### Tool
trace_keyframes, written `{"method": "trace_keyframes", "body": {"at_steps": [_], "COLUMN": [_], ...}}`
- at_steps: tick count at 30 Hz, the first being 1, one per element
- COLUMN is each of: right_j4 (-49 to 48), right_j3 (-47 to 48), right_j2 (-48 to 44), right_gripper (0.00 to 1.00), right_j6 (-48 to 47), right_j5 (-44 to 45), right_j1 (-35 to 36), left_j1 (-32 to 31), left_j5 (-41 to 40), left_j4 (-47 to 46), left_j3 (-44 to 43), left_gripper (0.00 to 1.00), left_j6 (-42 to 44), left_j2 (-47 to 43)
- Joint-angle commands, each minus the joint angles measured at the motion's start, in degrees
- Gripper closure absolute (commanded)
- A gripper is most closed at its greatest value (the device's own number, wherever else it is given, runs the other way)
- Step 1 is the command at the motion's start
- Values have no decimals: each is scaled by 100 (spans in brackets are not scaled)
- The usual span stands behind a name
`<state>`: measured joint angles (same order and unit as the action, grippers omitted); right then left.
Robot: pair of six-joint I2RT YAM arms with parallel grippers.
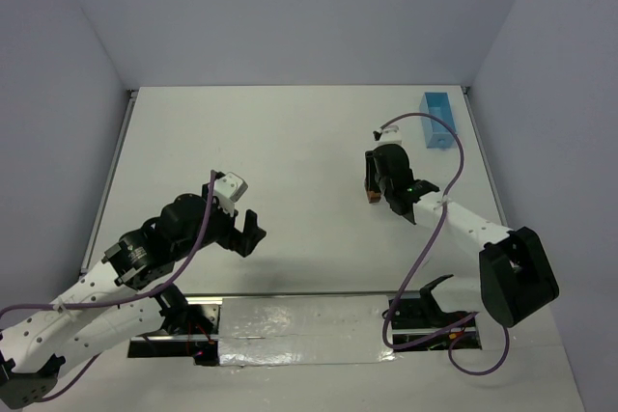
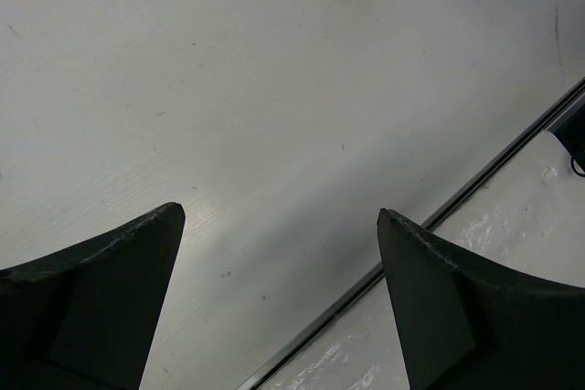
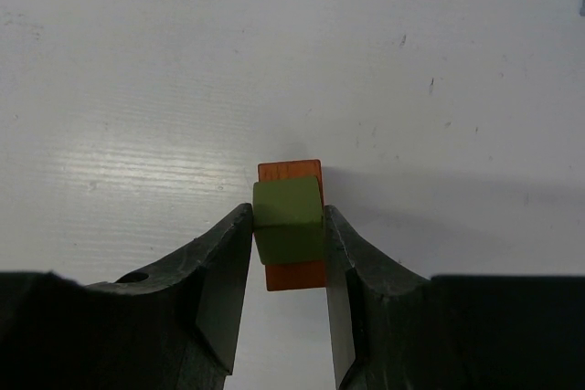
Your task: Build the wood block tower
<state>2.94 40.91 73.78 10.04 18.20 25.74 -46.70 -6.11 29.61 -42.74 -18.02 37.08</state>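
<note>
R claw [image 3: 288, 216] clamped on green block [image 3: 287, 212], prob squaring it atop orange block [image 3: 291, 171] at 3 o'clock; L claw [image 2: 281, 215] gaping empty at 8 o'clock, parked out of the way.

Two arms reaching forward, one gripping and one idle.
The left arm [image 1: 97, 288] is bending inward, its left gripper [image 1: 248, 233] hanging with jaws spread wide and holding nothing. The right arm [image 1: 473, 224] is stretching toward the middle, its right gripper [image 1: 372, 186] pointing down, fingers [image 3: 228, 262] pressing both sides of a green block [image 3: 288, 215].
</note>
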Motion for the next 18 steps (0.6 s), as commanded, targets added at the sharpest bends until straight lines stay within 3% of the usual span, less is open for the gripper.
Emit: {"method": "trace_keyframes", "body": {"at_steps": [1, 18], "right_j4": [23, 75], "right_j3": [243, 295], "right_j2": [49, 84], "right_gripper": [58, 57], "right_j6": [103, 129], "right_j5": [184, 176], "right_j1": [54, 46], "left_j1": [-15, -15], "left_j5": [75, 110], "left_j4": [-192, -201], "left_j3": [3, 11], "left_gripper": [1, 1], "left_j6": [97, 97], "left_j2": [1, 27]}}
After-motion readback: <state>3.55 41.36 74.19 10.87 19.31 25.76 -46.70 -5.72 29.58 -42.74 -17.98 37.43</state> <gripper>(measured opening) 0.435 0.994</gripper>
